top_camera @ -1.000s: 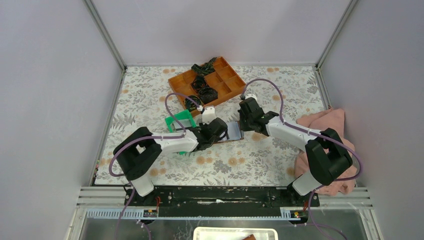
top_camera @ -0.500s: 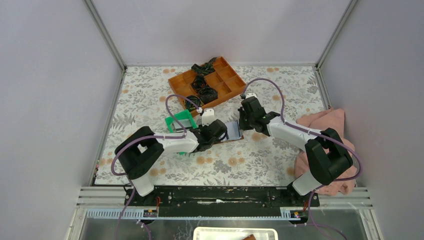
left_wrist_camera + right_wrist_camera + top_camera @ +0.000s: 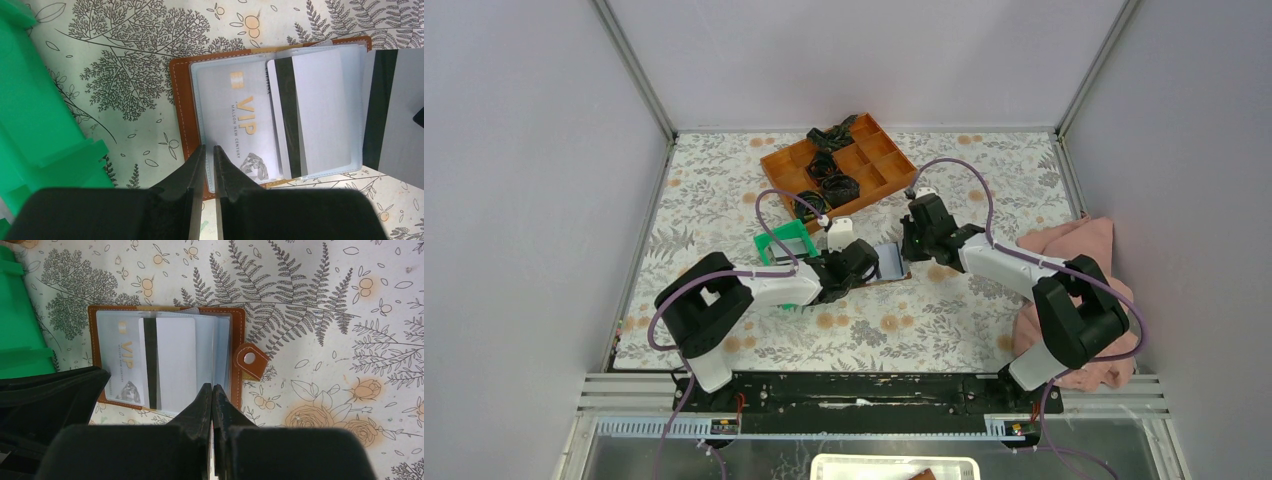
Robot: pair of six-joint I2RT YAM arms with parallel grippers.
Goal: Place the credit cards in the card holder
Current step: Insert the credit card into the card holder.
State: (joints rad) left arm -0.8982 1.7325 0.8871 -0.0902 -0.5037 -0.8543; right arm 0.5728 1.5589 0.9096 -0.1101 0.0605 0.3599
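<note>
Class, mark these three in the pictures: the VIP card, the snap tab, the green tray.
VIP card (image 3: pixel 235 125): left wrist view, middle of its face.
Snap tab (image 3: pixel 249 358): right wrist view, on the metal stud.
Green tray (image 3: pixel 30 100): left wrist view, on its broad flat side.

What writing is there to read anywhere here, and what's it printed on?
"VIP": gold letters on the silver credit card in the brown card holder.
"MALSON NEW CENTURY": small line beside it, same card; only just legible.
The card with the black stripe shows no text, and nothing else is readable.
</note>
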